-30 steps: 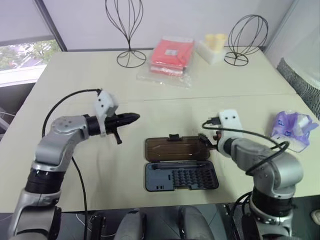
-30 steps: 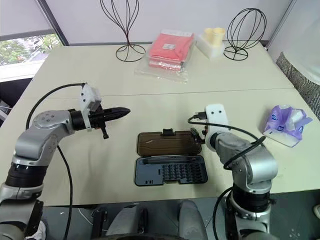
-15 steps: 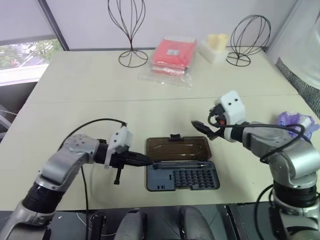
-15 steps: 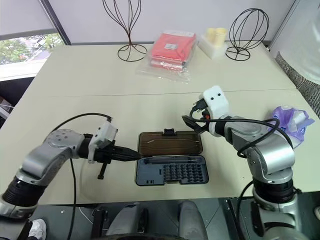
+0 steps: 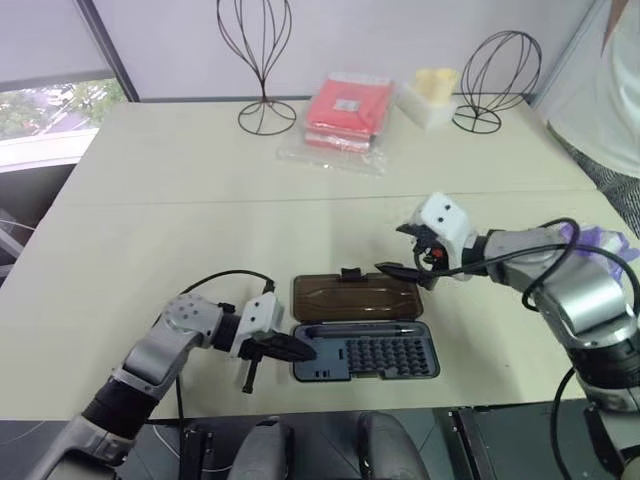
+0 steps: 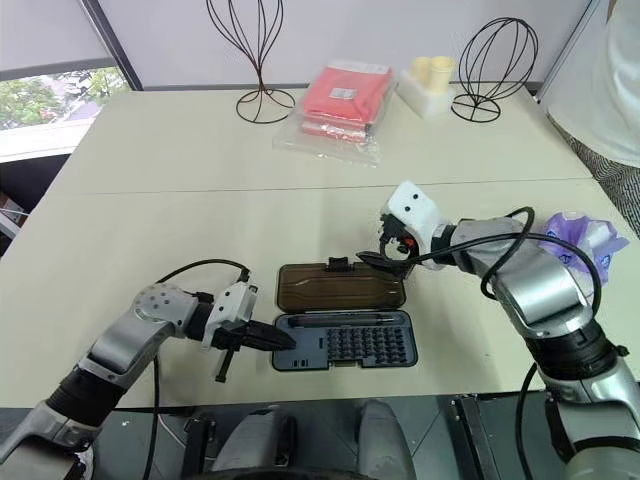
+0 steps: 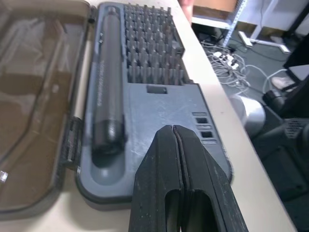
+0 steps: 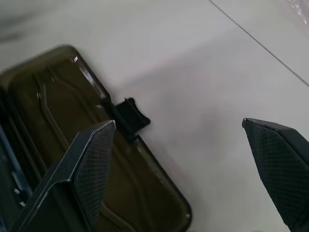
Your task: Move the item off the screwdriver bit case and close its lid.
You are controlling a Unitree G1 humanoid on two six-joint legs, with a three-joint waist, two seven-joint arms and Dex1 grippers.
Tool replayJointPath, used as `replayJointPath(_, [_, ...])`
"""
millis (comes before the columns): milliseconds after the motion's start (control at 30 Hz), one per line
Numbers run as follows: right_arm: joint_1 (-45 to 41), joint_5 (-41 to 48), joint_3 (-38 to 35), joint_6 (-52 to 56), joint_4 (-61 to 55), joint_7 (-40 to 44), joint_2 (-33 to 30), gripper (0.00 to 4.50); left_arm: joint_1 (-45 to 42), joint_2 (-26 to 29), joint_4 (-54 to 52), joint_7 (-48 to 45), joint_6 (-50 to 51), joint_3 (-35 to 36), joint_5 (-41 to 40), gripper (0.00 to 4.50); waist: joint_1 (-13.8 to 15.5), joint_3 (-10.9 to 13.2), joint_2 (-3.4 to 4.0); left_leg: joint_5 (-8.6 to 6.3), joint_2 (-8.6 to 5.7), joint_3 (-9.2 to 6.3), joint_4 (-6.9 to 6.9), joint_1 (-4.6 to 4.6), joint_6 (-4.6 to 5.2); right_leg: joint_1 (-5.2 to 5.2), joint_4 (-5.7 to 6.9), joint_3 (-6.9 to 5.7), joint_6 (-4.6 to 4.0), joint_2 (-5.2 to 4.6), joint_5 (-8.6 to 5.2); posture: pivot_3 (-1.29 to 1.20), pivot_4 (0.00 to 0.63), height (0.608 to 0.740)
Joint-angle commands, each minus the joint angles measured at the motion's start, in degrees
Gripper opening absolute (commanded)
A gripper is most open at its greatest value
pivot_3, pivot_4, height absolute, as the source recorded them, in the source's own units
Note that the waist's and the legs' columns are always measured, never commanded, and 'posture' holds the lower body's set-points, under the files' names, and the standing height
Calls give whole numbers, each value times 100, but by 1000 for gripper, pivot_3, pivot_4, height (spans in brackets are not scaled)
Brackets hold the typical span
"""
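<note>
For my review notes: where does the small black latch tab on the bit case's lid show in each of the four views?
Left eye view: latch tab on the far edge of the brown lid, mid-frame.
Right eye view: same far edge, mid-frame.
Left wrist view: not in it; the lid fills the left side.
Right wrist view: tab at the lid's edge, just beyond one black finger.
Shared landmark: the brown lid.
</note>
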Motion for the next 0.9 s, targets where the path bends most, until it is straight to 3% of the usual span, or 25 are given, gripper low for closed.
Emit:
replayJointPath(33, [-294,-252,259,-894,664,707,96,4373,69,-4,353,147,-102,-60,336,0,10,0,0,0,0,0,1,1,0,3,0,0,0,0,0,0,150,740])
replayJointPath(233, [-559,-996,712,-2074,2087,1101,472,4373,154,-20,303,219,-167,-51,356,0,17,-1,0,0,-1,-2,8,3,-1,10,1,0,0,-1,0,0,150,740])
replayJointPath(567, [-769,-1570,637,-2890,3457,1204,906,4373,284,3,354,302,-348,-34,399,0,10,-4,4,1,-1,-4,8,7,-2,11,3,0,0,-1,0,0,150,740])
replayJointPath(667, [-783,-1644,617,-3001,3621,1267,958,3514,301,5,391,322,-415,-24,423,0,6,-5,5,1,-1,-3,8,10,-2,13,3,0,0,-1,0,0,150,740])
replayJointPath(767, [-792,-1774,667,-3053,3737,1369,959,2138,302,28,415,343,-456,0,414,0,-4,-5,5,1,0,-3,10,15,-2,19,4,0,0,-1,0,0,150,740])
replayJointPath(900, [-778,-1871,742,-3070,3759,1559,961,2138,288,44,446,388,-490,27,412,0,-7,-6,7,2,0,-5,12,31,-3,38,6,-1,0,-1,0,0,150,740])
